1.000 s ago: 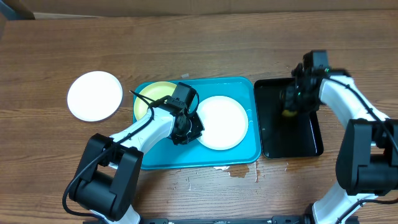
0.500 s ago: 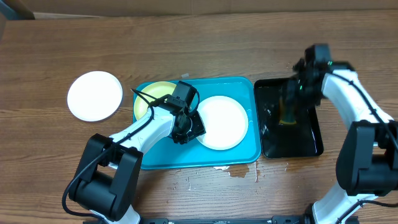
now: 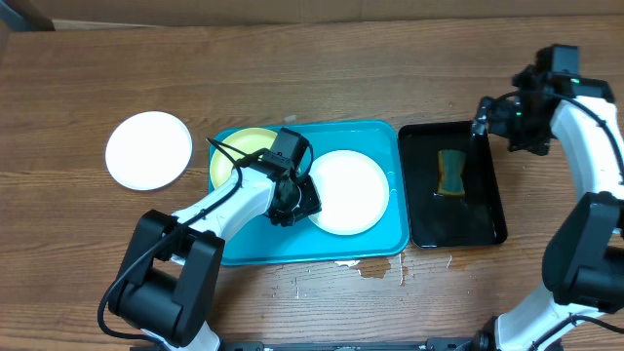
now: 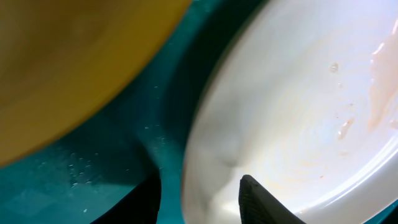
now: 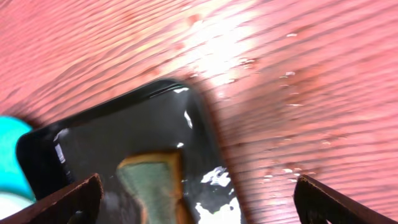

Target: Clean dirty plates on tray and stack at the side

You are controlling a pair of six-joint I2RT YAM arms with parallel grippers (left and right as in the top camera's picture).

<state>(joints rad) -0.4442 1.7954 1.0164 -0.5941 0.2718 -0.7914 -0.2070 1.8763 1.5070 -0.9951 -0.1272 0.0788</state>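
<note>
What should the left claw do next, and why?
Probably pinch shut on the round white plate in the turquoise plastic tray: the left claw straddles its rim, jaws apart, while the green-and-yellow sponge lies in the black tray, the right claw open.

The overhead view is brightly and evenly lit and sharp, with only soft shadows cast. The left wrist view is defocused throughout, and the white plate (image 4: 298, 106) is washed out. In the right wrist view the worktop (image 5: 298, 93) is streaked by blur, and glare is thrown off the glossy black tray (image 5: 124, 143).

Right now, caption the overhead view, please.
Left gripper astride white plate in blue tray; right gripper open; sponge in black tray.
</note>
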